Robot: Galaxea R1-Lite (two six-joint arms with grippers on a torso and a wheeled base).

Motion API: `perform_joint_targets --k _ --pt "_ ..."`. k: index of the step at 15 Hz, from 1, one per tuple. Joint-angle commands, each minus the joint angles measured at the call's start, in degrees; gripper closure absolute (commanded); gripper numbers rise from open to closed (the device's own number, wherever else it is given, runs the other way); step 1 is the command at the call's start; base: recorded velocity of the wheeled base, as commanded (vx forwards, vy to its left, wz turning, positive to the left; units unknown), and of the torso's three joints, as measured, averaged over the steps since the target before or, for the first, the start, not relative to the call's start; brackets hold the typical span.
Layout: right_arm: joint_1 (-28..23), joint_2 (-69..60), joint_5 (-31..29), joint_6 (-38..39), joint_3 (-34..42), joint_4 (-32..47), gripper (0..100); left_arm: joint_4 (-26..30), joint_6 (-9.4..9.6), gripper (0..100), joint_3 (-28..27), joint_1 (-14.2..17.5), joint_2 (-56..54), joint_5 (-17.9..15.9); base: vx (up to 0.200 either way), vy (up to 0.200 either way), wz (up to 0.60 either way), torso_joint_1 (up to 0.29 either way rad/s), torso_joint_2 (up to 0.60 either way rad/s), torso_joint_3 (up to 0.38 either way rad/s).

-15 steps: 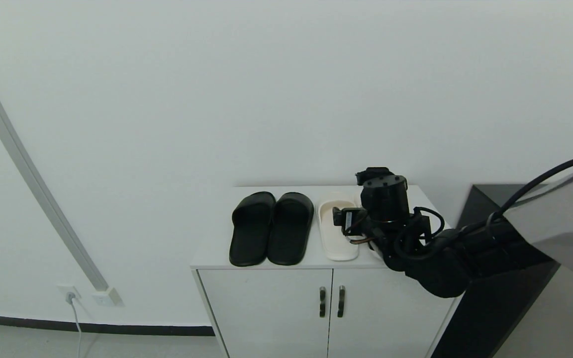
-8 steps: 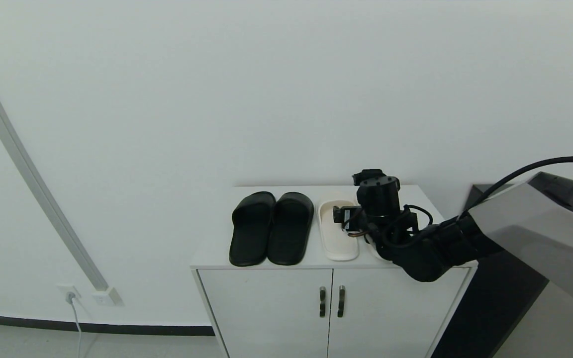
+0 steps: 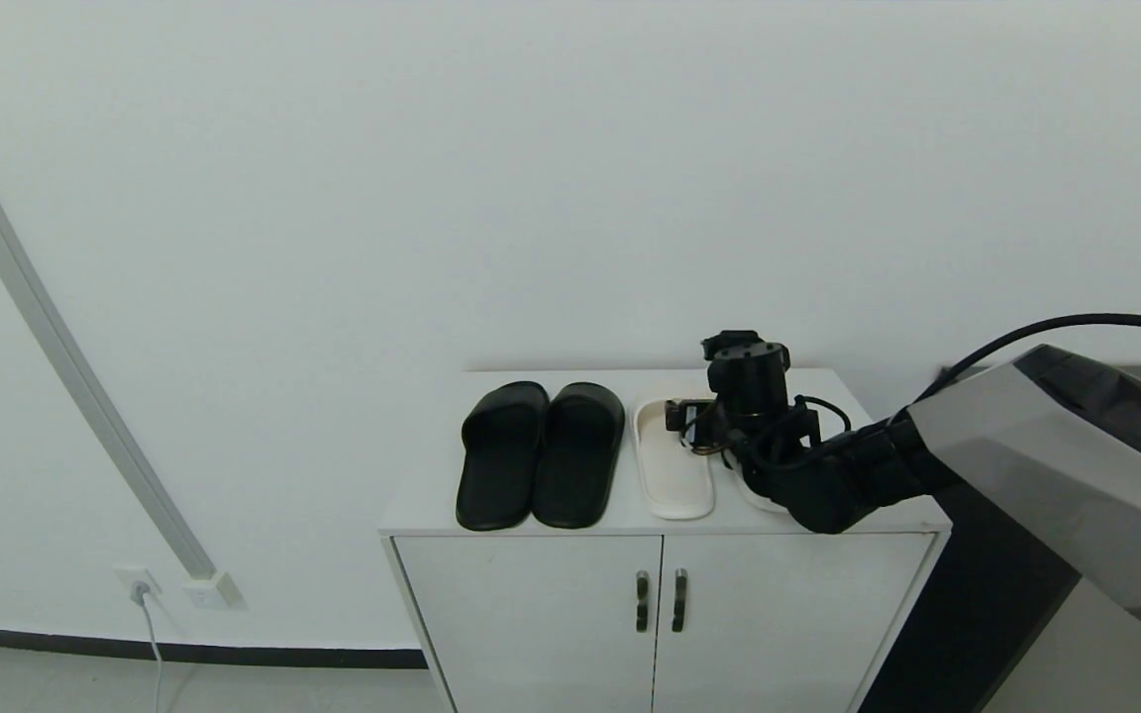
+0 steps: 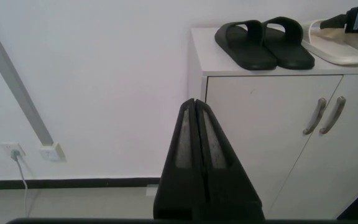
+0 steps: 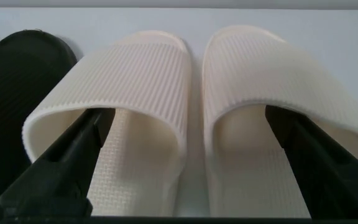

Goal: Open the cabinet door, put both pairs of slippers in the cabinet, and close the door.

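White cabinet (image 3: 531,614), pale wall (image 3: 570,178) behind, carried black slippers (image 3: 541,456) and cream slippers (image 5: 148,81); right fingers (image 5: 55,168) apart inside these, left fingers (image 4: 185,143) together.

**Right arm extended, left pincer closed**

We see our right arm (image 3: 858,475) stretched forward across the front, its wrist (image 3: 749,381) turned downward. The right pincer (image 5: 194,168) has its two dark fingers (image 5: 61,168) spread wide apart. Our left pincer (image 4: 194,109) points ahead, both fingers pressed flat together.
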Motion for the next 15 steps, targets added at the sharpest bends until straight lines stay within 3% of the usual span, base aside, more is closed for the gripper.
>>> perform_joint_targets --k 1,10,12,15 --pt "-0.05 0.83 0.05 -0.05 -0.6 -0.07 100 0.0 0.0 100 0.07 -0.01 -0.01 -0.03 0.0 0.0 0.0 0.0 0.0 0.0" --pt "-0.05 -1.36 -0.3 -1.55 0.45 -0.6 100 0.0 0.0 100 0.07 -0.01 -0.01 -0.03 0.0 0.0 0.0 0.0 0.0 0.0" --pt "0.48 -5.41 -0.3 -1.81 3.27 -0.6 100 0.0 0.0 100 0.07 -0.01 -0.01 0.06 0.0 0.0 0.0 0.0 0.0 0.0" --pt "3.73 -14.81 -0.21 -2.86 13.64 -3.06 100 0.0 -0.09 100 0.07 -0.01 -0.01 0.06 0.0 0.0 0.0 0.0 0.0 0.0"
